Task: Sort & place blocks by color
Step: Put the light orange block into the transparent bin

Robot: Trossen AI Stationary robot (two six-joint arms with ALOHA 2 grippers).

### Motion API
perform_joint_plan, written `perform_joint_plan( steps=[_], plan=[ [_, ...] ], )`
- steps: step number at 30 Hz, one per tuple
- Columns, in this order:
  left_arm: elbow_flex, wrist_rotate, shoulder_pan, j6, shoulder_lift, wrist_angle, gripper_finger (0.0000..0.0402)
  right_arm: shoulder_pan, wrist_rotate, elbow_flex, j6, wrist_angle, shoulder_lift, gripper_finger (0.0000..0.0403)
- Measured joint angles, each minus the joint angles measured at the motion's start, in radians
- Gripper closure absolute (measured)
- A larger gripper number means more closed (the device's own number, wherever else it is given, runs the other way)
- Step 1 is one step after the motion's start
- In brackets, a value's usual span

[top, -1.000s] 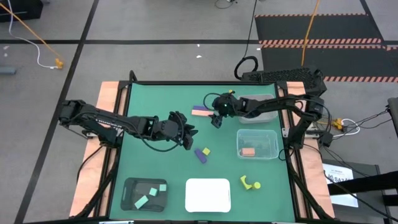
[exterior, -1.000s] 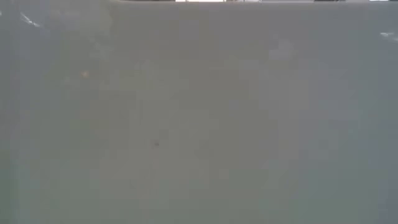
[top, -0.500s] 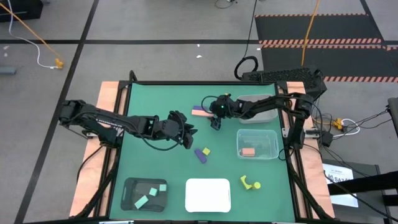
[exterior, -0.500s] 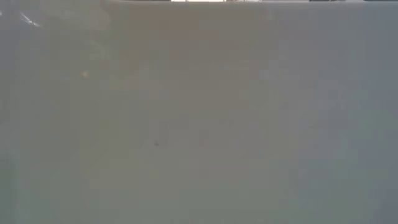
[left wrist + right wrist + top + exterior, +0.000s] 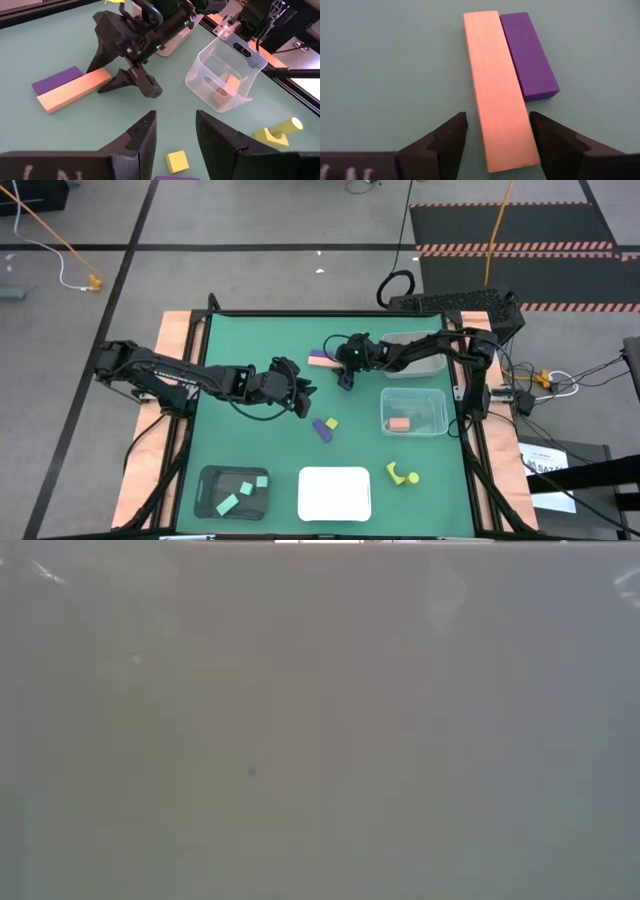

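Straddling the salmon-orange bar (image 5: 499, 85), the right gripper (image 5: 496, 137) stands spread, fingers either side, not visibly touching. A purple bar (image 5: 527, 55) adjoins it at two o'clock. The left gripper (image 5: 175, 135), parted and empty, waits mid-table; no writing is legible.

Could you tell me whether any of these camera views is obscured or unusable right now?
Low view: a flat grey haze fills the picture, nothing recognisable. High view: clear across the table. Right wrist view: sharp on the salmon bar and purple bar. Left wrist view: clear.
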Motion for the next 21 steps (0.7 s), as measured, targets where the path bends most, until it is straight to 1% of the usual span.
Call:
perform_joint_plan(
  steps=[3,7,10,14,17,21],
  plan=[
    [0.000,0.000,0.000,-0.011,0.000,0.000,0.0266,0.000,0.000,0.000,0.014,0.001,0.001,0.0227],
    [0.000,0.000,0.000,-0.012,0.000,0.000,0.0266,0.000,0.000,0.000,0.018,0.004,0.002,0.0288],
    [0.000,0.000,0.000,-0.013,0.000,0.000,0.0266,0.000,0.000,0.000,0.019,0.002,0.002,0.0290],
    [0.000,0.000,0.000,-0.018,0.000,0.000,0.0266,0.003,-0.002,-0.002,0.019,-0.016,-0.042,0.0290],
    [0.000,0.000,0.000,-0.019,0.000,0.000,0.0266,0.013,-0.008,-0.010,0.009,-0.057,-0.119,0.0290],
    [0.000,0.000,0.002,-0.019,0.000,0.000,0.0266,0.031,-0.001,-0.004,-0.029,-0.114,-0.260,0.0290]
  ],
)
